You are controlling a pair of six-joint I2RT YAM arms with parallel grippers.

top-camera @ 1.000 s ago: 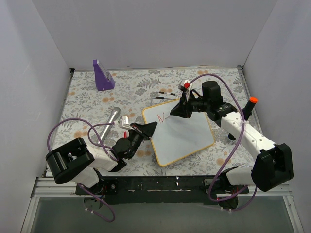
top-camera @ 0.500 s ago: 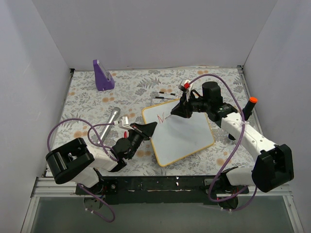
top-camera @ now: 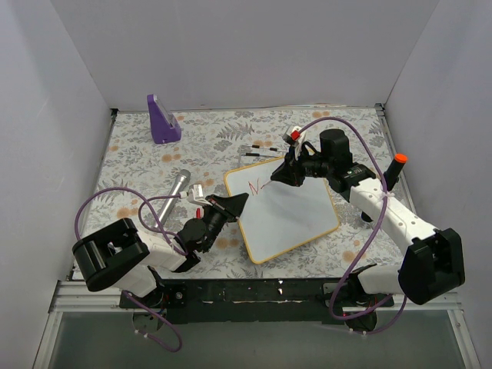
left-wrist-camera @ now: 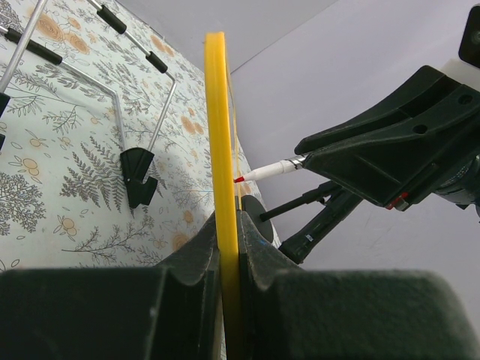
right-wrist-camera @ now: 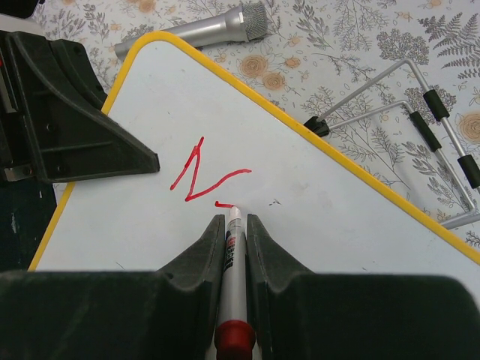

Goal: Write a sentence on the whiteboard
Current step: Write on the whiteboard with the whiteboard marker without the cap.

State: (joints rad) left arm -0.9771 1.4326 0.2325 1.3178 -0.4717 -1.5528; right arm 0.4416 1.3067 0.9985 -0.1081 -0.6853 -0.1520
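We are looking down on the whiteboard [top-camera: 288, 211], which is held up at a slant above the middle of the flowered desk [top-camera: 138, 154], between the two arms. The left jaws are pressing together on its thin yellow frame at the left edge, one on each face of the board, so that we are seeing the frame edge-on from the left wrist.

The right jaws are pinching a marker [right-wrist-camera: 234, 251] lengthwise, its red cap end toward the wrist and its tip touching the white surface near the board's far left corner. Of the sentence [right-wrist-camera: 202, 174] we are finding only a red N and a short red stroke just beside it, right at the marker's tip.

A silver microphone [top-camera: 175, 188] is lying on the desk to the left of the board, apart from it. A wire stand [right-wrist-camera: 397, 105] with black sleeves is resting just past the board's far edge. A purple wedge [top-camera: 162, 119] is standing well apart, toward the far left.
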